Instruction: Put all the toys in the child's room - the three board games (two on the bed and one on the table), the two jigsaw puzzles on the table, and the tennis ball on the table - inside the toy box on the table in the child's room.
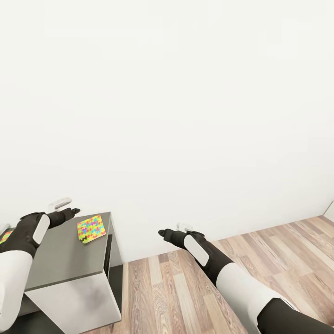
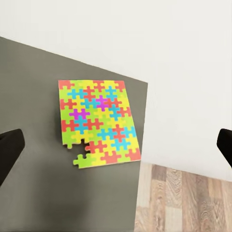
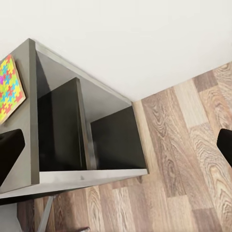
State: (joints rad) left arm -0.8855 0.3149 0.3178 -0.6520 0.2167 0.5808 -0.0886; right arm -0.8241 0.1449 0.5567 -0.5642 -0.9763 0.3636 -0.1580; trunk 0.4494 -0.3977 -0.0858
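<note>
One jigsaw puzzle (image 1: 91, 228) flat on dark grey table (image 1: 60, 260), sliver of a second (image 1: 5, 236) at the edge. Two grippers, left gripper (image 1: 69, 211) and right gripper (image 1: 164, 233), both spread wide, empty.

we see a plain white wall (image 1: 167, 93) filling the background, and wood-plank floor (image 1: 278, 260) running along its foot, with brown and pale boards showing clear grain beneath us.
</note>
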